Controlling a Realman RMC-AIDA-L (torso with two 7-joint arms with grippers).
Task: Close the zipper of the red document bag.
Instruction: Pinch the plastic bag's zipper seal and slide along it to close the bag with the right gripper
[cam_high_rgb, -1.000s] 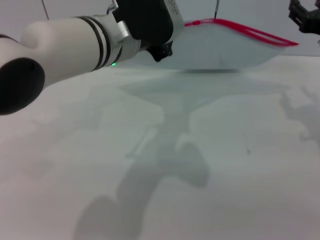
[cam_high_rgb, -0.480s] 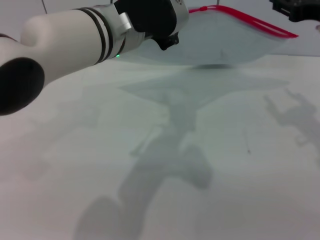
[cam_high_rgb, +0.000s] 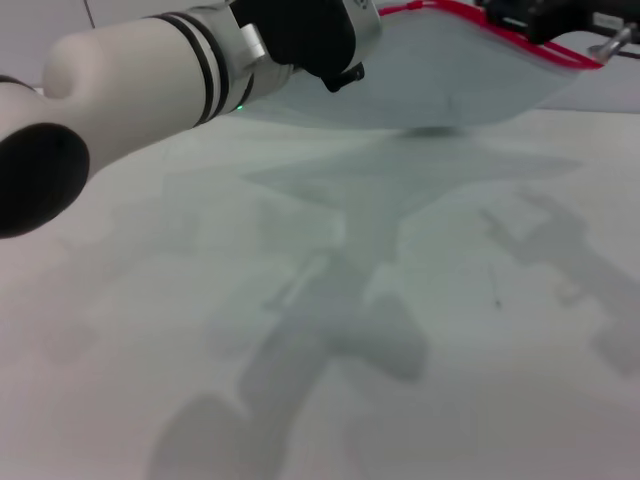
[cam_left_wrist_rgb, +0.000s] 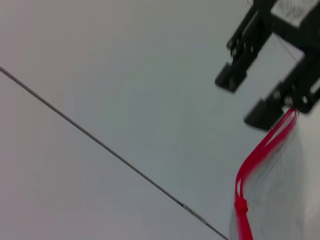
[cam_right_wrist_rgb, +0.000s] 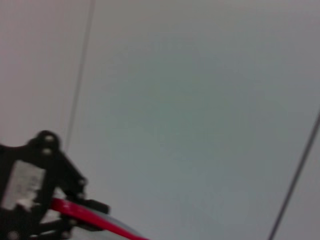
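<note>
The red document bag (cam_high_rgb: 450, 70) hangs above the table, translucent and pale, with the zipper (cam_high_rgb: 560, 55) along its upper edge. My left gripper (cam_high_rgb: 345, 72) is shut on the bag's left end; the right wrist view shows this gripper (cam_right_wrist_rgb: 75, 210) clamped at the red strip (cam_right_wrist_rgb: 85, 216). My right gripper (cam_high_rgb: 530, 18) is at the zipper's right part. In the left wrist view it (cam_left_wrist_rgb: 242, 100) stands open, with the zipper (cam_left_wrist_rgb: 260, 150) ending beside one finger (cam_left_wrist_rgb: 260, 117). A small red knot (cam_left_wrist_rgb: 241, 206) sits on the strip nearer my left hand.
A white table (cam_high_rgb: 450, 330) lies below, crossed by the shadows of the arms and bag. A pale wall with thin dark seams (cam_left_wrist_rgb: 100, 145) stands behind. My left forearm (cam_high_rgb: 130, 80) fills the upper left of the head view.
My right gripper has moved left from the far right corner onto the zipper's right part. The bag has risen slightly in my left gripper.
</note>
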